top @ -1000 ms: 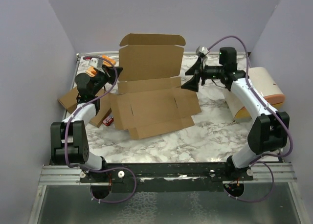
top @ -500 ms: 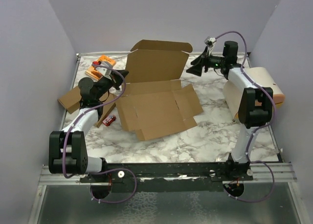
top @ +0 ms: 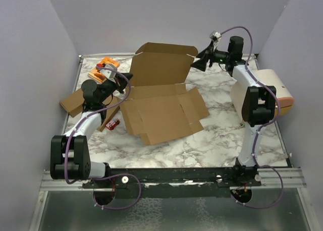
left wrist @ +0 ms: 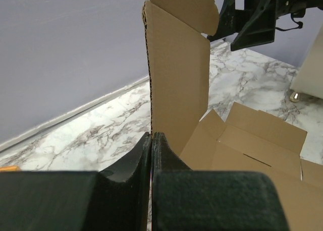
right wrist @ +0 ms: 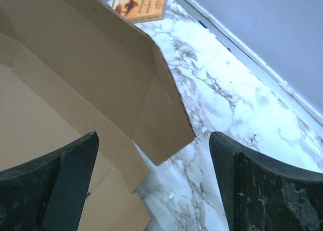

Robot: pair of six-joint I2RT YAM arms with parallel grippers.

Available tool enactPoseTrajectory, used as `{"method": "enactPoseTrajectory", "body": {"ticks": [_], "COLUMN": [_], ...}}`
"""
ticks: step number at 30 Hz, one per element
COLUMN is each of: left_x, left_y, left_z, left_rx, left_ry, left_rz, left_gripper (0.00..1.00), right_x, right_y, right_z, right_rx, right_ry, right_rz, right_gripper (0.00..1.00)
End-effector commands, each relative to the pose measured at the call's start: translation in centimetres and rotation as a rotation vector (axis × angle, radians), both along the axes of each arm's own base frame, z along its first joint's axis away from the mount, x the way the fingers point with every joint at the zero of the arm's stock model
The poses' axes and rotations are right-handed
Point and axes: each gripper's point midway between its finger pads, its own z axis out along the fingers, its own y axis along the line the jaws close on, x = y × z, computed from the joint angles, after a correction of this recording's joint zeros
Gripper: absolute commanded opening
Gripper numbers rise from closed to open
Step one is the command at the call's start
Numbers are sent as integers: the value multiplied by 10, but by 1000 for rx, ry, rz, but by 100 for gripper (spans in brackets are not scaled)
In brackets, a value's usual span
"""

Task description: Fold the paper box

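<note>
The paper box [top: 164,112] lies mid-table as a brown die-cut sheet, its back panel [top: 161,67] standing up. My left gripper [top: 122,80] is shut on that panel's left edge. In the left wrist view the fingers [left wrist: 161,155] pinch the corrugated edge of the paper box [left wrist: 176,79]. My right gripper [top: 199,63] hovers open by the panel's upper right corner, touching nothing. In the right wrist view the paper box's corner flap [right wrist: 151,115] lies between and beyond the fingers of my right gripper [right wrist: 152,140], which stand wide apart.
An orange book [top: 107,63] [right wrist: 139,4] lies at the back left. Brown cardboard pieces [top: 73,102] and a small red object [top: 112,123] sit left of the box. A beige block with an orange edge [top: 272,90] stands at the right, near the purple walls.
The box has swung and slid right, its upright panel now angled. My left gripper followed it rightward. The right gripper pulled back and down toward the far right corner.
</note>
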Motion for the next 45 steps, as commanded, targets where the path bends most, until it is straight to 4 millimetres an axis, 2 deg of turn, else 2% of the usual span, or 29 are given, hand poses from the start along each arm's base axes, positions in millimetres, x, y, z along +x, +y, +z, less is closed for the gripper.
{"method": "enactPoseTrajectory", "body": {"ticks": [1, 10, 14, 25, 39, 45], "left_x": [-9, -10, -11, -11, -11, -11], "left_y": [-6, -8, -9, -10, -8, -8], "left_z": [15, 15, 15, 15, 17, 18], "left_rx": [5, 3, 3, 4, 8, 5], "left_ry": [-58, -57, -58, -55, -56, -56], "left_rz": [-39, -57, -64, -73, -60, -58], "left_gripper": [0, 0, 0, 0, 0, 0], "right_x": [19, 28, 27, 11, 7, 5], "right_y": [-3, 11, 18, 25, 23, 22], "right_z": [-20, -26, -22, -19, -11, 3], "right_rx": [-40, -16, 6, 55, 28, 9], "right_ry": [-26, -50, -53, -42, -76, -103], "right_rz": [-47, 31, 67, 180, 184, 185], "right_gripper": [92, 91, 86, 51, 27, 4]}}
